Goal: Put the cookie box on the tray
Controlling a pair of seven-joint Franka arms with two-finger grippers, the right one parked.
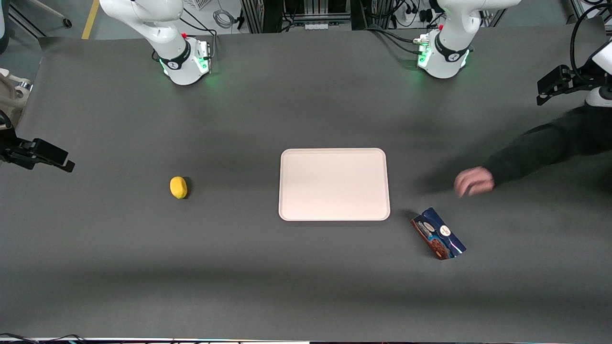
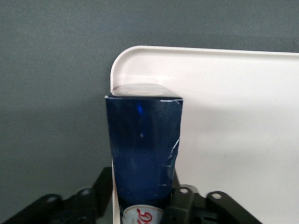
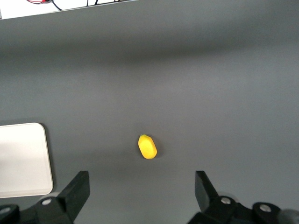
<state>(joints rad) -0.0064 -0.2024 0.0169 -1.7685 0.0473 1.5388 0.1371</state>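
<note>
One tray [image 1: 334, 152], one cookie box [image 1: 437, 234], one yellow object [image 1: 178, 187] (lemon-like), two grippers [image 1: 543, 93].

Yellow obj [image 1: 178, 187], maybe lemon, on grey table [image 1: 143, 263].

You see a glossy cardboard cookie box [image 1: 438, 234], a smooth matt plastic tray [image 1: 334, 184], a matt grey counter [image 1: 239, 267], and a matt black hand [image 1: 542, 93] above the counter's working-arm end.
</note>
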